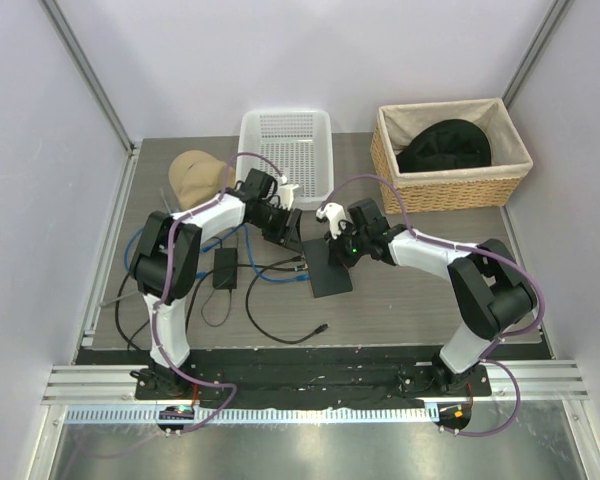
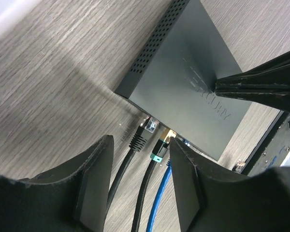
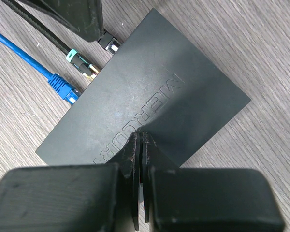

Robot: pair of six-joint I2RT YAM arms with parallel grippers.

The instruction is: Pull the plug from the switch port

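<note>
Where the worktop (image 1: 410, 300) meets the back wall, logged two containers. Found a white perforated basket (image 1: 286, 140) at centre rear, with its mesh floor in plain sight. Found a wicker basket (image 1: 450, 195) with a pale cloth liner at right rear, holding a rounded item of black fabric (image 1: 445, 147). Noted a tan cap-shaped object (image 1: 192, 175) on the worktop just left of the white basket, outside both containers.

Located the switch (image 3: 150, 92) lying flat on the worktop near its middle, between the two arms, with raised lettering on the top face and a vent-holed short side. Counted three plugs along its socket edge: a black plug (image 2: 144, 131), a teal-banded plug (image 2: 158, 150) and a blue plug (image 3: 64, 88). Cannot tell how deep each sits in its port.

Found the left fingers (image 2: 92, 186) spread well apart and low over the worktop, straddling the cords of the black plug and the teal-banded plug, and gripping nothing. Noted the blue cord passing behind one finger. Observed, from the right wrist view, one left finger just beside the black plug; cannot tell whether touching or apart.

Found the right fingers (image 3: 133, 164) drawn almost together, with only a hairline gap and nothing between them. Noted their tips set against the top face of the switch, at the lettering.

Recorded a small black adapter brick (image 1: 225, 268) with cords on the worktop left of the switch, apart from it.
</note>
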